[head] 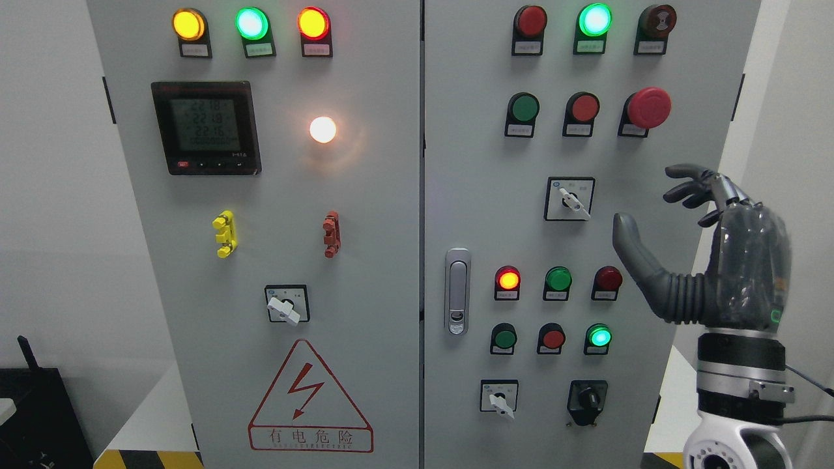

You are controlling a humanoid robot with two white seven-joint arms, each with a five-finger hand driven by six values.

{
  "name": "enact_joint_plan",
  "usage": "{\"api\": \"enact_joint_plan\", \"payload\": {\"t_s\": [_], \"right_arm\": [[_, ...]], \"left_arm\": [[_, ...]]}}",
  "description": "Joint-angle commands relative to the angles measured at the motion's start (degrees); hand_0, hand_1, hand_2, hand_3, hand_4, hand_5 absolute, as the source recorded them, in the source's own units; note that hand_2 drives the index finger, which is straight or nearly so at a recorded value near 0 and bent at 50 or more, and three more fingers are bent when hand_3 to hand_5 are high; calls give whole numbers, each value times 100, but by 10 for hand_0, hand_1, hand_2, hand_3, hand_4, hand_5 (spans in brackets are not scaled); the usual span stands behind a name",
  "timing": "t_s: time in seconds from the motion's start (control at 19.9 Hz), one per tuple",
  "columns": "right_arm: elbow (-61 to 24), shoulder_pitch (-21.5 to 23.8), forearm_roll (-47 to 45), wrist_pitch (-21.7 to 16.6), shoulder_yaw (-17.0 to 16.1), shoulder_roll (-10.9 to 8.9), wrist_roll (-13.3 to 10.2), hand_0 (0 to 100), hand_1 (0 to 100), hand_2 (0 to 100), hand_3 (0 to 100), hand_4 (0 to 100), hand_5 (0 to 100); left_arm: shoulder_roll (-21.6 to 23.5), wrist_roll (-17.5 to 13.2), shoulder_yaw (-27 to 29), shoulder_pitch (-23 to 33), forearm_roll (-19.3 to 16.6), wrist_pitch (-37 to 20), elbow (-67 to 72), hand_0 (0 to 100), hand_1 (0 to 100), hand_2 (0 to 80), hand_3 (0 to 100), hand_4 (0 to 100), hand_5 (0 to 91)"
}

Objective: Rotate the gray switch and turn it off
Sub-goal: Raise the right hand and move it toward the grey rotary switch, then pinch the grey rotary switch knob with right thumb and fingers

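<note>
We face a gray cabinet (365,273) w/ two doors; its red warning triangle (310,400) reads 有电危险. Our right robot hand (707,251) hovers open, fingers spread, holding nothing, near the right door's edge. The gray switch (570,199) sits just left of it, untouched.

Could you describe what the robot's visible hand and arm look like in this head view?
Only the right hand shows. Its fingers and thumb are dark grey, and the thumb has a ribbed, bellows-like base. The palm shell is smoky and translucent, with a small green mark at its lower right edge. Below it sit a black and silver wrist collar, a white forearm joint and thin dark cables trailing to the right.
</note>
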Motion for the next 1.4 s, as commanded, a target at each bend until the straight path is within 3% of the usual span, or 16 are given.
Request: {"api": "enact_joint_plan", "payload": {"t_s": [0.0, 0.3, 0.5, 0.95, 1.35], "right_arm": [[184, 24, 1, 190, 251, 391, -85, 102, 412, 457, 819, 880, 1000], [386, -20, 1, 506, 356, 436, -208, 66, 419, 524, 831, 888, 1000], [518, -55, 1, 515, 348, 514, -269, 40, 435, 536, 834, 888, 1000], [659, -319, 1, 840, 409, 515, -270, 26, 458, 544, 835, 887, 1000], [676, -380, 1, 849, 488, 515, -261, 31, 485, 550, 841, 890, 1000]], "left_arm": [[0, 1, 44, -53, 114, 1, -149, 120, 389, 0, 0, 0, 0], [0, 1, 44, -53, 114, -8, -149, 120, 389, 0, 0, 0, 0], [0, 1, 44, -53, 105, -8, -149, 120, 389, 0, 0, 0, 0], [0, 1, 44, -53, 114, -8, -149, 120, 389, 0, 0, 0, 0], [0, 1, 44, -53, 114, -8, -149, 120, 389, 0, 0, 0, 0]]}}
